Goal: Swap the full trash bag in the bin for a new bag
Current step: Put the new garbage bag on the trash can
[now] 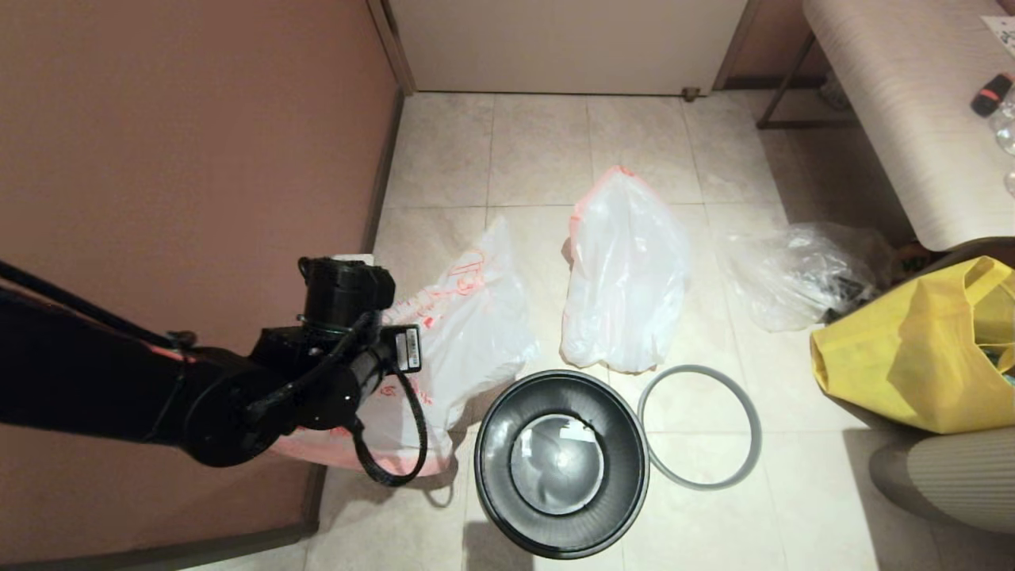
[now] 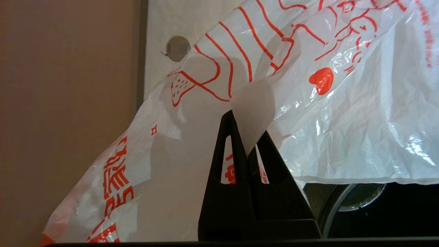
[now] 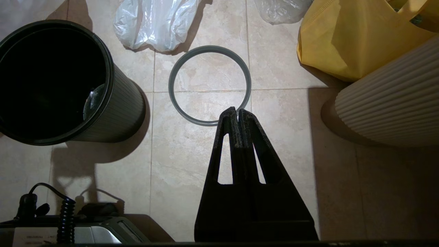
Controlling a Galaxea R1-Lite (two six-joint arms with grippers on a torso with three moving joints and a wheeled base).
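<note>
The left gripper (image 2: 247, 137) is pinched shut on a fold of the new bag (image 2: 308, 103), the thin white one with big red drawings. This bag hangs beside the wall, just left of the bin (image 1: 561, 464). It looks very light, soft and floppy, and slippery too, so I think a tight pinch near the pink edge is the best hold, because a loose one may let it slide out.

The bin stands open with nothing big inside. Its grey ring (image 1: 699, 427) lies flat on the floor just to its right. The full trash bag (image 1: 626, 274) rests on the floor behind the bin.

The right gripper (image 3: 237, 115) is closed on nothing and hangs parked on the near side of the ring.

From above, the arm hides the pinch itself. I cannot see where the new bag's opening is.
</note>
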